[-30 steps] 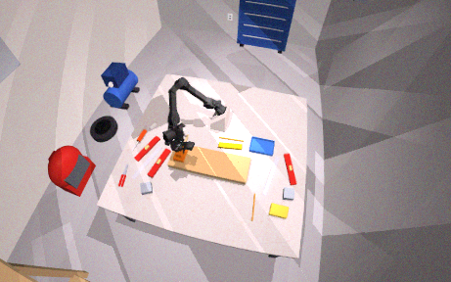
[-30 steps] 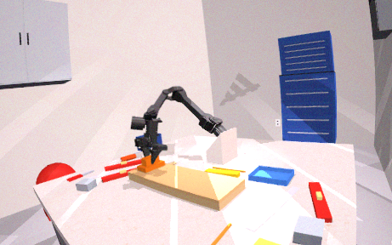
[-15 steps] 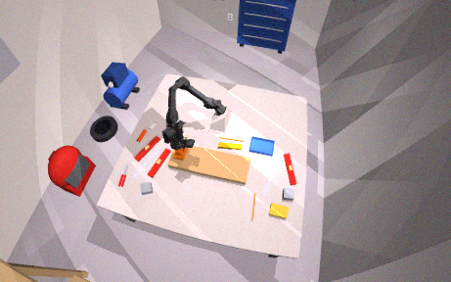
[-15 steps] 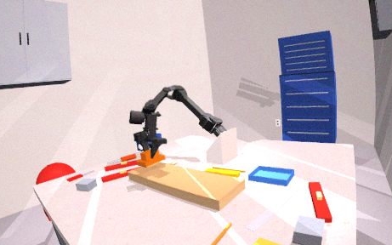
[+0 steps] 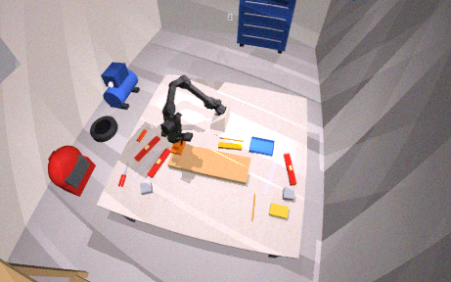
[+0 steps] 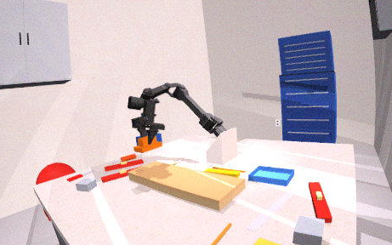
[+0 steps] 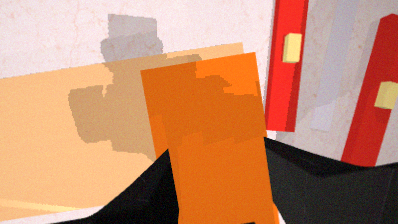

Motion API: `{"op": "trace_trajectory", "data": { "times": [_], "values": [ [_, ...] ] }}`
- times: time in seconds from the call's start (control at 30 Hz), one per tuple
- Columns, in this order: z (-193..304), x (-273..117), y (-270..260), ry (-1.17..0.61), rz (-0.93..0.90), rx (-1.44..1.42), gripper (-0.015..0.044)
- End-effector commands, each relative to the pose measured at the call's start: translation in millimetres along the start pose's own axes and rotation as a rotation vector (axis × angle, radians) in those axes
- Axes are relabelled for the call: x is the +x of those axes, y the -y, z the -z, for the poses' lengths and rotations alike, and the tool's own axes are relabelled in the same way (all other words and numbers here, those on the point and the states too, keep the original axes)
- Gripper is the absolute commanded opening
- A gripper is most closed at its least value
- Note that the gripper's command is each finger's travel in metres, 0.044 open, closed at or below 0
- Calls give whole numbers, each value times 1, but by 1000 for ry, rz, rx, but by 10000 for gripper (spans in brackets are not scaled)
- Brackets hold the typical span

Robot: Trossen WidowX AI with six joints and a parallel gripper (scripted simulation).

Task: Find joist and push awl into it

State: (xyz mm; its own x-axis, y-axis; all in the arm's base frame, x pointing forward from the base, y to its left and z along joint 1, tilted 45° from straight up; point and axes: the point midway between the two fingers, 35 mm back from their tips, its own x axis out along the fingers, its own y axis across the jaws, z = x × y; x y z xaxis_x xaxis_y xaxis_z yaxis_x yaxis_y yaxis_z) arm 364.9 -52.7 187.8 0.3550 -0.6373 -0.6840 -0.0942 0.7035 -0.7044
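My gripper (image 5: 176,138) is shut on the orange stud finder (image 5: 177,147) and holds it at the left end of the tan floor panel (image 5: 209,165). In the exterior view the stud finder (image 6: 147,145) hangs under the gripper (image 6: 150,135), just past the panel (image 6: 188,183). In the wrist view the stud finder (image 7: 210,135) fills the middle, over the panel's end (image 7: 75,130). The blue tray (image 5: 261,146) lies right of the panel and also shows in the exterior view (image 6: 271,174). A thin orange pencil (image 5: 253,207) lies near the front.
Red levels (image 5: 147,148) (image 5: 158,163) lie left of the panel, and another red level (image 5: 290,168) at the right. Yellow blocks (image 5: 230,145) (image 5: 279,211) and grey cubes (image 5: 146,188) (image 5: 289,193) are scattered about. A white wedge (image 6: 223,146) stands behind the panel.
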Motion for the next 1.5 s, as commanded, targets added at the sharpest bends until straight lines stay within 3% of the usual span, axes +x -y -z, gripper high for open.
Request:
{"op": "trace_trajectory", "data": {
  "times": [0.0, 0.7, 1.47],
  "values": [
    [-11, -5, -19, 19, -28, -43, 0],
    [-35, -22, -228, 94, -271, -532, 0],
    [63, -47, -429, 95, -427, -1076, 0]
  ]
}}
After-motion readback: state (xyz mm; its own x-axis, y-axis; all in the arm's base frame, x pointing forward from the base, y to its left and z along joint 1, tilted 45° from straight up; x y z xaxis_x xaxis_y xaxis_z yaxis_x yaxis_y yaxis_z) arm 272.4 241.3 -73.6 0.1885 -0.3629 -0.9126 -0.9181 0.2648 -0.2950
